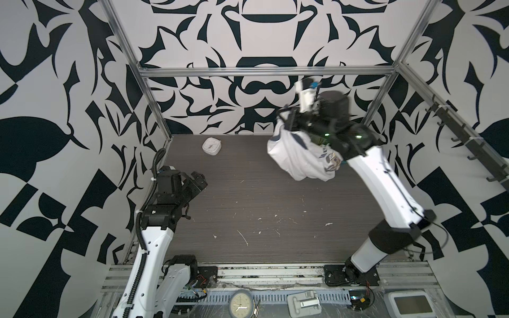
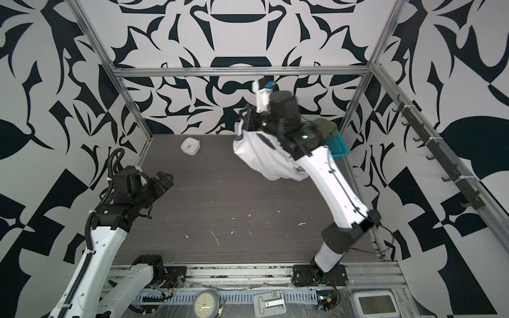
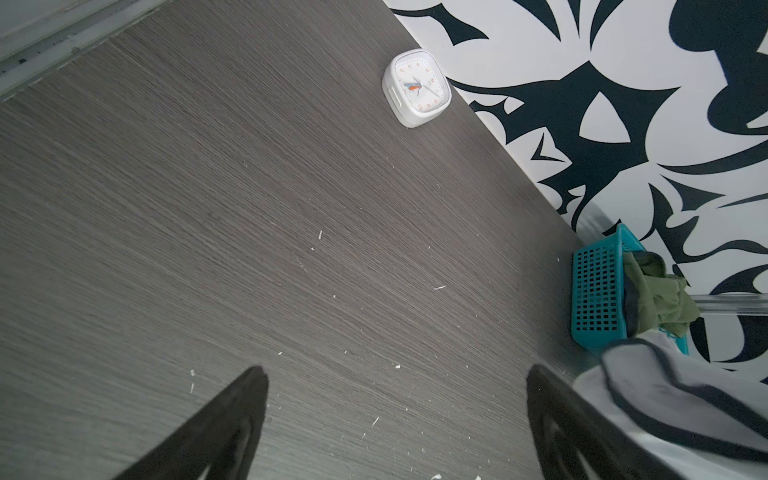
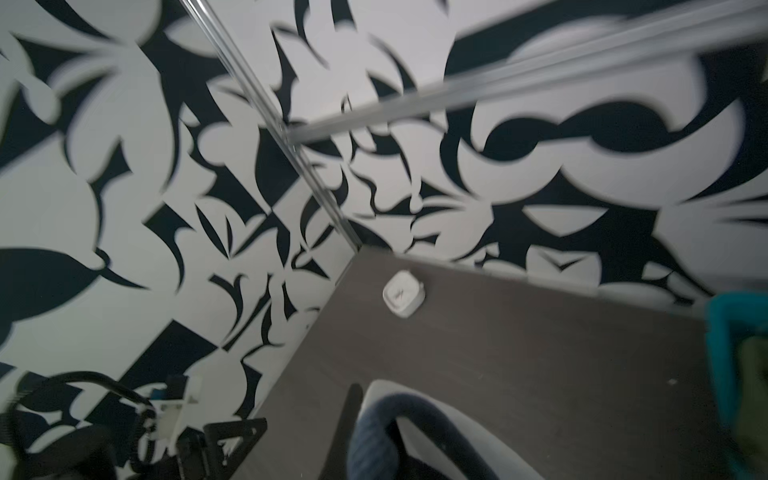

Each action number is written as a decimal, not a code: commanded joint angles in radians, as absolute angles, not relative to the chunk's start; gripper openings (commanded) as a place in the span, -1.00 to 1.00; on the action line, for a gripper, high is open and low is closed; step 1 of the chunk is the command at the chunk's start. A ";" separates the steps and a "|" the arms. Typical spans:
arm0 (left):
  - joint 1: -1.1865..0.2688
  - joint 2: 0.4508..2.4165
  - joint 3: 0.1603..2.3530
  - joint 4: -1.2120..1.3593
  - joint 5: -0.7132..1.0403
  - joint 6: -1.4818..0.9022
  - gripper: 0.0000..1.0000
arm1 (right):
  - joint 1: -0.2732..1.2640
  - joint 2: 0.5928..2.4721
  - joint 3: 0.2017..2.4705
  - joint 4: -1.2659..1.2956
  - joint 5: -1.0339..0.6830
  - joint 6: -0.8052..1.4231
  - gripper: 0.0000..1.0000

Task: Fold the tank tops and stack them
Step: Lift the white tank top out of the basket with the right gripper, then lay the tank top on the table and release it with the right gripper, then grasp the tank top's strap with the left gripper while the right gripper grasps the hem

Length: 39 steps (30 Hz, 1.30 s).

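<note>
**While white tank top (image 1: 297,157) dangles from right jaws: slip risk**

By its navy trim the right gripper (image 1: 286,117) clamps it; cloth hangs bunched below those jaws; a thin pinch could slip, dropping it crumpled; the left gripper (image 3: 395,374) gapes empty, well apart; the olive tank top (image 3: 660,299) sits in the teal basket (image 3: 598,291) beyond the left jaws; left wrist view shows it plainly; in a top view the right arm (image 1: 341,137) hides most of it.
</note>
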<state>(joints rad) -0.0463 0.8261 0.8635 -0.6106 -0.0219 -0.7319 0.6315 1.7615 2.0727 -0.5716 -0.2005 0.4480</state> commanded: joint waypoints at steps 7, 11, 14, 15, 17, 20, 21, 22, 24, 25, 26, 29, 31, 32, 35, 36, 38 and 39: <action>-0.045 0.891 0.865 -0.644 0.036 -0.677 0.99 | 0.731 2.037 2.237 -0.854 -0.115 0.380 0.66; -0.085 1.038 0.888 -0.635 0.159 -0.650 0.98 | 0.693 1.871 2.041 -0.837 -0.001 0.347 0.70; -0.224 1.177 0.946 -0.635 0.107 -0.651 0.98 | 0.601 1.699 1.785 -0.765 -0.005 0.401 0.67; -0.280 1.225 0.972 -0.629 0.082 -0.658 0.98 | 0.560 1.632 1.685 -0.733 -0.012 0.436 0.64; -0.375 1.343 1.029 -0.608 0.057 -0.673 0.99 | 0.465 1.513 1.502 -0.669 -0.052 0.493 0.60; -0.484 1.508 1.147 -0.572 0.044 -0.686 1.00 | 0.350 1.349 1.263 -0.616 -0.067 0.552 0.56; -0.513 1.568 1.196 -0.565 0.042 -0.687 1.00 | 0.320 1.306 1.205 -0.615 -0.060 0.567 0.55; -0.536 1.631 1.250 -0.560 0.046 -0.688 0.95 | 0.297 1.263 1.156 -0.619 -0.046 0.586 0.55; -0.572 1.769 1.375 -0.570 0.072 -0.663 0.81 | 0.290 1.175 1.074 -0.597 -0.030 0.619 0.55; -0.587 1.840 1.455 -0.598 0.069 -0.655 0.78 | 0.290 1.137 1.032 -0.580 -0.029 0.637 0.54; -0.601 1.898 1.519 -0.621 0.055 -0.651 0.78 | 0.290 1.109 0.996 -0.567 -0.028 0.656 0.54; -0.628 2.079 1.721 -0.692 0.007 -0.634 0.82 | 0.290 1.051 0.907 -0.542 0.008 0.702 0.53; -0.636 2.179 1.836 -0.747 -0.024 -0.626 0.85 | 0.288 1.043 0.873 -0.533 0.015 0.703 0.53; -0.639 2.232 1.891 -0.775 -0.031 -0.623 0.86 | 0.289 1.046 0.861 -0.530 0.018 0.701 0.53; -0.647 2.330 2.004 -0.810 -0.019 -0.620 0.78 | 0.287 1.074 0.834 -0.514 0.024 0.696 0.54; -0.653 2.346 2.017 -0.810 -0.013 -0.620 0.74 | 0.288 1.084 0.823 -0.502 0.025 0.694 0.54; -0.661 2.366 2.034 -0.810 -0.005 -0.619 0.42 | 0.286 1.106 0.812 -0.476 0.019 0.694 0.54; -0.661 2.364 2.032 -0.810 -0.002 -0.620 0.16 | 0.285 1.117 0.806 -0.460 0.012 0.693 0.54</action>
<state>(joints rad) -0.6521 2.3589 1.9987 -0.7193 -0.0006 -0.6315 0.2874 1.0988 0.8181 -0.5320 -0.0025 0.6819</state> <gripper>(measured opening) 0.695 0.769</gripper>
